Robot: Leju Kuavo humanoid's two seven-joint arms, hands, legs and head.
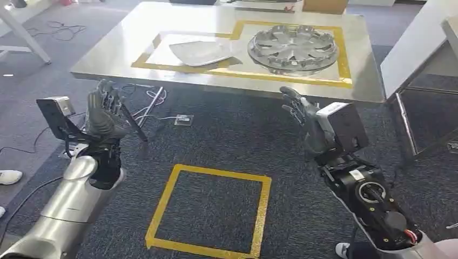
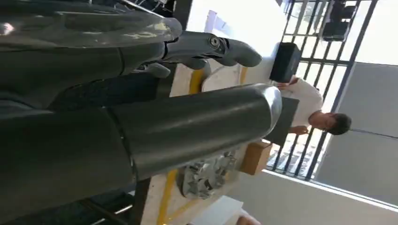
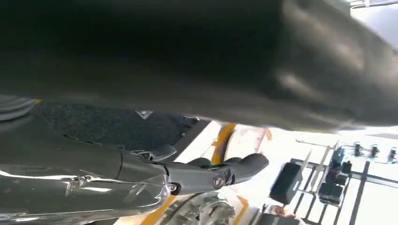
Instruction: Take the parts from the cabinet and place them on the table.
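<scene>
Both the left robot hand [image 1: 105,110] and right robot hand [image 1: 302,116] hover released, fingers apart, before the steel bench [image 1: 108,54]; a silver spoked wheel cover [image 1: 293,48] and flat grey metal panel [image 1: 202,52] lie inside its yellow tape outline [image 1: 237,73].

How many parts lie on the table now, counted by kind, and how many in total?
Round spoked wheel cover: 1
Flat silver panel: 1
Total: 2, both inside the yellow tape outline on the table.
</scene>
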